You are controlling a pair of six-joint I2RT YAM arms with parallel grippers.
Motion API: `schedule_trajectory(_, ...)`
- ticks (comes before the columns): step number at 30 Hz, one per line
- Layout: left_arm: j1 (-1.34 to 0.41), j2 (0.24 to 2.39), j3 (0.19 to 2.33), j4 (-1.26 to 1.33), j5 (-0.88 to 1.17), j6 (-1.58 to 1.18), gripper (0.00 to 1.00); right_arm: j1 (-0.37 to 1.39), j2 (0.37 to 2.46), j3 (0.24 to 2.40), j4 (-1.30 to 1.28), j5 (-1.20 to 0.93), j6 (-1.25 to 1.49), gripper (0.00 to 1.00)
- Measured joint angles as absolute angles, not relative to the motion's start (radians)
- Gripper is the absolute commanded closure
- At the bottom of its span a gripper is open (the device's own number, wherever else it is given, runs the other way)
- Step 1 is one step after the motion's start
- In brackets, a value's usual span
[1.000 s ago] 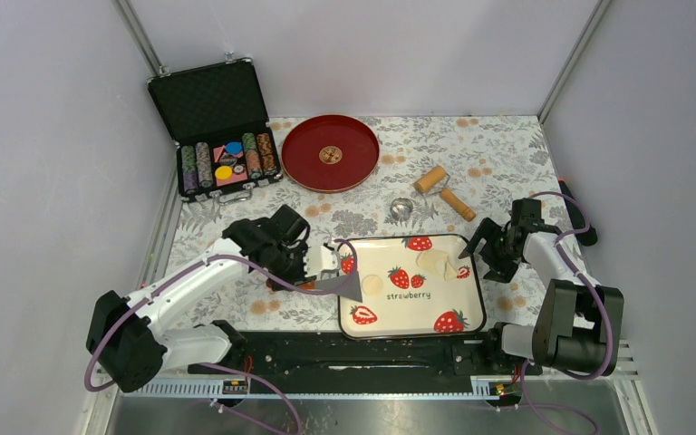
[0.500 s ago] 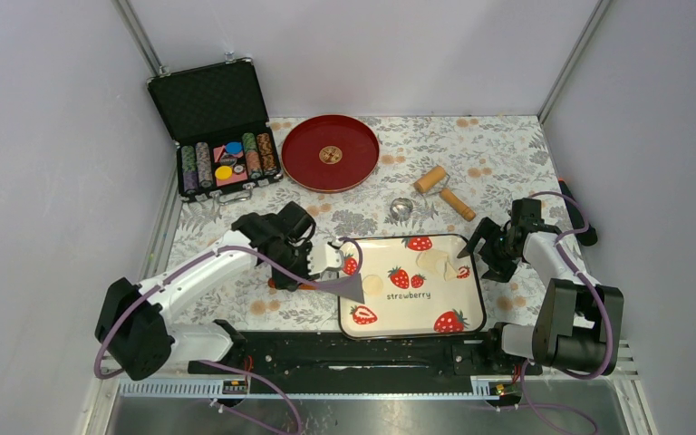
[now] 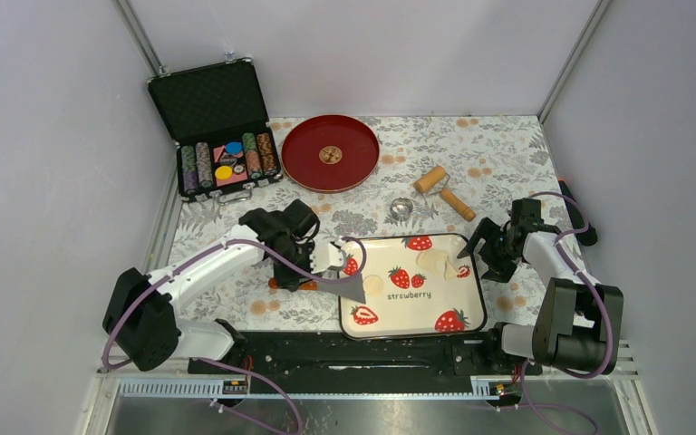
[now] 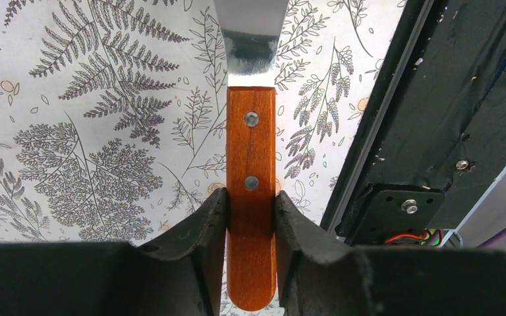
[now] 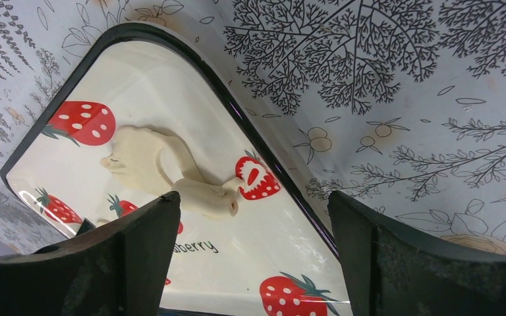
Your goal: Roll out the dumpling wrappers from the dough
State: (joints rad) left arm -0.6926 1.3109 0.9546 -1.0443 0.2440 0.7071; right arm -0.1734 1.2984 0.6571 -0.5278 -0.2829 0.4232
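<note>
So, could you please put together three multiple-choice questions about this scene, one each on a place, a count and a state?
1. Relative to the strawberry tray, where does the wooden roller lie?
A. inside it
B. on the tablecloth beyond its far edge
C. propped on its near rim

2. How many rivets show on the handle of the scraper that the left gripper holds?
A. two
B. four
C. none

3. What state is the right gripper in?
A. shut on the roller
B. shut on the tray's rim
C. open, gripping nothing

Answers:
1 B: in the top view the roller rests on the cloth past the tray's far rim.
2 A: the left wrist view shows two metal rivets in the wood.
3 C: the right wrist view shows its fingers wide apart, clamping nothing.
</note>
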Motion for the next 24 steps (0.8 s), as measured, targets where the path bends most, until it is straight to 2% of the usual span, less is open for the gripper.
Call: schedule_trajectory(24, -0.73, 1.369, 0.988, -1.053, 0.216, 0.706, 1.0, -0.178, 1.336, 0.657, -0.506, -0.31, 0.422, 0.13)
